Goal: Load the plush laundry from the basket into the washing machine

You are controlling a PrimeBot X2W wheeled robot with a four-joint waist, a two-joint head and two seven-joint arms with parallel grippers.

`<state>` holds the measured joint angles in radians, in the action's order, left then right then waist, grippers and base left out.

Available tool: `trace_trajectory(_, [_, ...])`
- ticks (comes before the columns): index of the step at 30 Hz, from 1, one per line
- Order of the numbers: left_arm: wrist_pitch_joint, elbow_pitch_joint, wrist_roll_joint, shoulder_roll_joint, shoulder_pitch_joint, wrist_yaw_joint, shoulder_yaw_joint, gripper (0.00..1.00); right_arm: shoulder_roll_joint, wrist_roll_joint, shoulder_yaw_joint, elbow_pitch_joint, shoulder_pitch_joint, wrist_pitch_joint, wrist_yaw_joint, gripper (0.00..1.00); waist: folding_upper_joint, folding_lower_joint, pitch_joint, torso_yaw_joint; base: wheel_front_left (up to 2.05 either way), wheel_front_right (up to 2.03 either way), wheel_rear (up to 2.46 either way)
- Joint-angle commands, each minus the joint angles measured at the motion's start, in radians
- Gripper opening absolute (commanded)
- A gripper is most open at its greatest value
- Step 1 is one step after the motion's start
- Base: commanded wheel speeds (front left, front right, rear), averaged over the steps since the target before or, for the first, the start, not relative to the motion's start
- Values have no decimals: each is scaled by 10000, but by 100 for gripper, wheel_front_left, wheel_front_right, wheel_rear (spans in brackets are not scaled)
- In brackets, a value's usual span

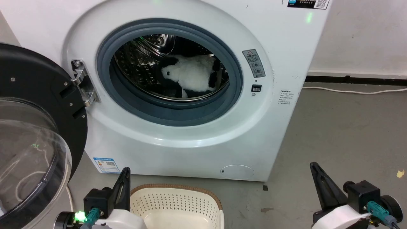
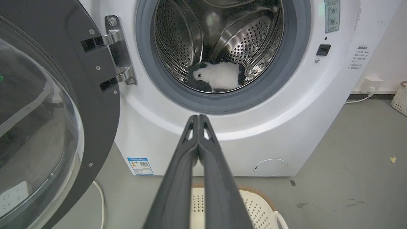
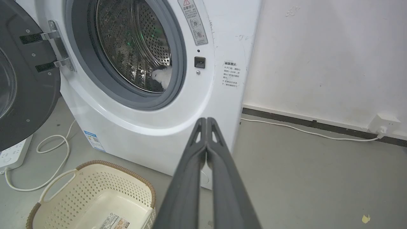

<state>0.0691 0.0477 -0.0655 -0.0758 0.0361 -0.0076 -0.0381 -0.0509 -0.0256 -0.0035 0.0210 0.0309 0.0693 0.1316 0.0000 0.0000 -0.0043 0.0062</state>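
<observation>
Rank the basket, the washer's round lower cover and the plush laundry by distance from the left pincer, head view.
1. basket: on the floor, right beside the left pincer, just to its right.
2. round lower cover: farther right, low on the washing machine front.
3. plush laundry: farthest, up inside the drum.

1. One washer (image 1: pixel 286 63), with one door (image 1: pixel 35 82).
2. One plush (image 1: pixel 194 74).
3. Two baskets: the near basket (image 1: pixel 178 203) and the far basket (image 2: pixel 400 100).
4. Two grippers: the left gripper (image 1: pixel 127 171) and the right gripper (image 1: pixel 314 167).
5. One power strip (image 3: pixel 11 154).
6. One wall socket (image 3: pixel 383 124).
7. One paper scrap (image 1: pixel 400 173).
</observation>
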Motion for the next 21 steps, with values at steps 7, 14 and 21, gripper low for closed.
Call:
trace_trajectory(7, [-207, -182, 220, 91, -216, 51, 135, 0, 6, 120, 16, -102, -169, -208, -8, 0, 0, 0, 11, -16, 0, 0, 0])
trace_trajectory(14, [-350, -269, 348, 140, -259, 58, 207, 0, 6, 160, 22, -134, -210, -351, -8, 0, 0, 0, 20, -30, 0, 0, 0])
trace_trajectory(21, [-493, -356, 477, 189, -302, 66, 280, 0, 7, 200, 27, -166, -252, -495, -9, 0, 0, 0, 30, -43, 0, 0, 0])
